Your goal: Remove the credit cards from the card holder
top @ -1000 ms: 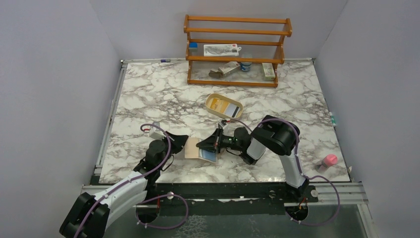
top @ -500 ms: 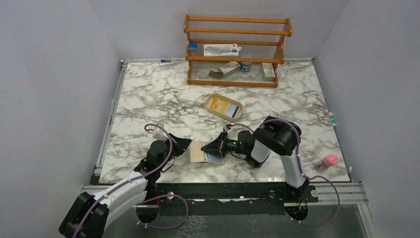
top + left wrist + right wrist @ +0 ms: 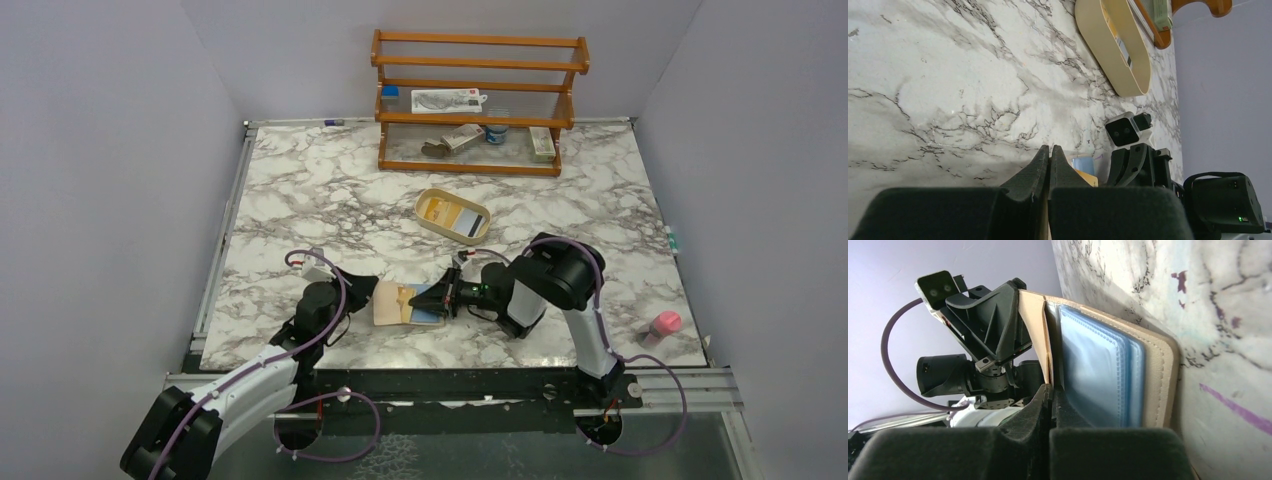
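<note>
Close to the tabletop's near edge, about midway along it, the left gripper [image 3: 370, 292] is clenched on the tan left flap of the card holder [image 3: 403, 305], which lies open with its blue sleeves showing. The right gripper [image 3: 438, 299] pinches an inner tan layer on its right side. Towards the tabletop's middle, the oval tray [image 3: 447, 233] holds the credit cards [image 3: 466, 220], one yellow-orange, one whitish

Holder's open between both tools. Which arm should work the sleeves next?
Right. The right tool is shut on the card holder at its inner flap, right beside the blue sleeves. The left tool is shut on the outer tan edge, so it probably suits anchoring.
</note>
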